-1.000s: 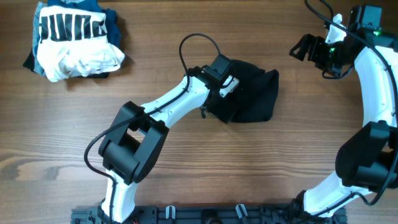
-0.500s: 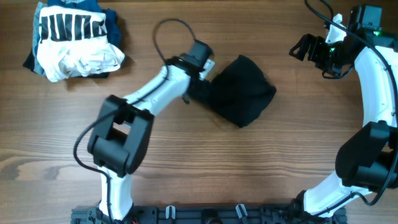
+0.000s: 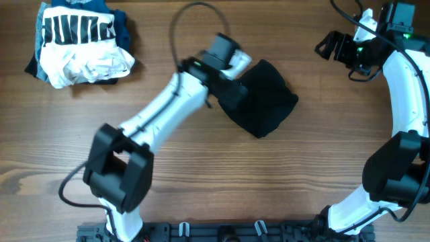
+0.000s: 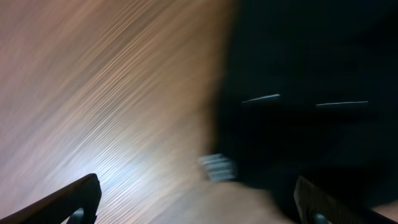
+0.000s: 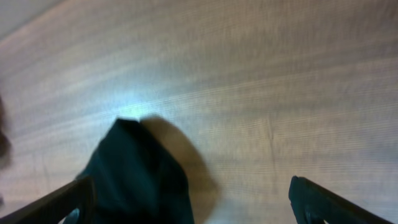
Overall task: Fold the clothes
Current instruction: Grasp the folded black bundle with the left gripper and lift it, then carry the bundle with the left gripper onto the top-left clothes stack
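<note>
The black shirt [image 3: 267, 102] lies as a crumpled, folded bundle on the wooden table, right of centre. No collar or logo shows. My left gripper [image 3: 227, 91] hovers at the shirt's left edge. In the blurred left wrist view its fingers [image 4: 199, 199] are wide open and empty, with the shirt [image 4: 311, 93] filling the right side. My right gripper [image 3: 328, 46] is off at the far right, apart from the shirt. Its fingers [image 5: 193, 199] are wide open and empty, and the shirt [image 5: 137, 177] shows at the lower left of the right wrist view.
A bundle of white and blue garments with a black-and-white striped print [image 3: 80, 42] sits at the far left corner. The left arm's cable [image 3: 185, 17] loops above the table. The wooden table [image 3: 302, 175] stretches bare in front.
The left arm rose and moved slightly left and towards the far side, above the shirt's left edge. The right gripper shifted slightly.
</note>
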You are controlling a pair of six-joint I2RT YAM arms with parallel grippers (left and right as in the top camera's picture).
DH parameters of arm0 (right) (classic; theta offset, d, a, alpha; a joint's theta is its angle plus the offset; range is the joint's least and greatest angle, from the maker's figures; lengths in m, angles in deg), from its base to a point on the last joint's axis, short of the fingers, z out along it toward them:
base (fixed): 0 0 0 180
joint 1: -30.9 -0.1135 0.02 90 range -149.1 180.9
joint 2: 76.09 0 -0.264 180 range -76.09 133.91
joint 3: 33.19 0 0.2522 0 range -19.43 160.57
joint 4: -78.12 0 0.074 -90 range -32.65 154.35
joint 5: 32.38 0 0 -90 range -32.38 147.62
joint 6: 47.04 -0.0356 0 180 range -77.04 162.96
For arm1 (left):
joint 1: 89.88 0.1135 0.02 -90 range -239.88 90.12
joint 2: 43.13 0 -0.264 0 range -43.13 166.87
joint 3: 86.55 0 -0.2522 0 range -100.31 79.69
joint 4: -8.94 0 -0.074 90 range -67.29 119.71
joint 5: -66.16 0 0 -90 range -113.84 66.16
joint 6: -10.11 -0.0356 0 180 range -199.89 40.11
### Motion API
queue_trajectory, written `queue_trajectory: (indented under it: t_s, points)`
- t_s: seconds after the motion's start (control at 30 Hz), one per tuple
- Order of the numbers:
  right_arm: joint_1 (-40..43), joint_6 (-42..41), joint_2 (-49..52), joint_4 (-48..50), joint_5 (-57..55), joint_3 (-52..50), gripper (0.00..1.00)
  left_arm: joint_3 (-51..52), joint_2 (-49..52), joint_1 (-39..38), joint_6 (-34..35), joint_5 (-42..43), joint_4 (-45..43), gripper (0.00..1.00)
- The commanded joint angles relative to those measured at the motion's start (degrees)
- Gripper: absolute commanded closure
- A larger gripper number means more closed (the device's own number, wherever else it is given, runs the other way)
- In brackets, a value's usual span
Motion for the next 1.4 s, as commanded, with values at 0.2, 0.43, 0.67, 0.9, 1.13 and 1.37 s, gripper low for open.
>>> queue_trajectory:
  t_s: [0.2, 0.43, 0.67, 0.9, 1.13, 1.37]
  points:
    - [4.13, -0.20, 0.52, 5.01, -2.08, 0.15, 0.00, -0.74, -0.63, -18.93, -4.31, -0.81, -3.23, 0.00]
    - [4.98, -0.20, 0.52, 4.96, -2.08, 0.15, 0.00, -0.74, 8.31, -19.89, -4.28, 0.35, -6.23, 0.00]
    - [4.98, -0.61, 0.52, 4.46, -2.08, 0.15, 0.00, -0.74, 12.24, -20.37, -4.33, 1.11, -8.26, 0.00]
    - [4.98, -0.61, 0.52, 3.82, -2.08, 0.15, 0.00, -0.74, 16.85, -19.15, -8.02, -7.82, -10.82, 0.08]
    - [4.98, -0.57, 0.52, 3.39, -2.12, 0.15, 0.00, -0.74, 20.63, -18.64, -8.81, -18.21, -13.70, 0.82]
    - [4.98, -0.57, 0.52, 3.41, -2.12, 0.15, 0.00, -0.81, 16.35, -18.03, -2.08, -32.15, -15.30, 0.96]
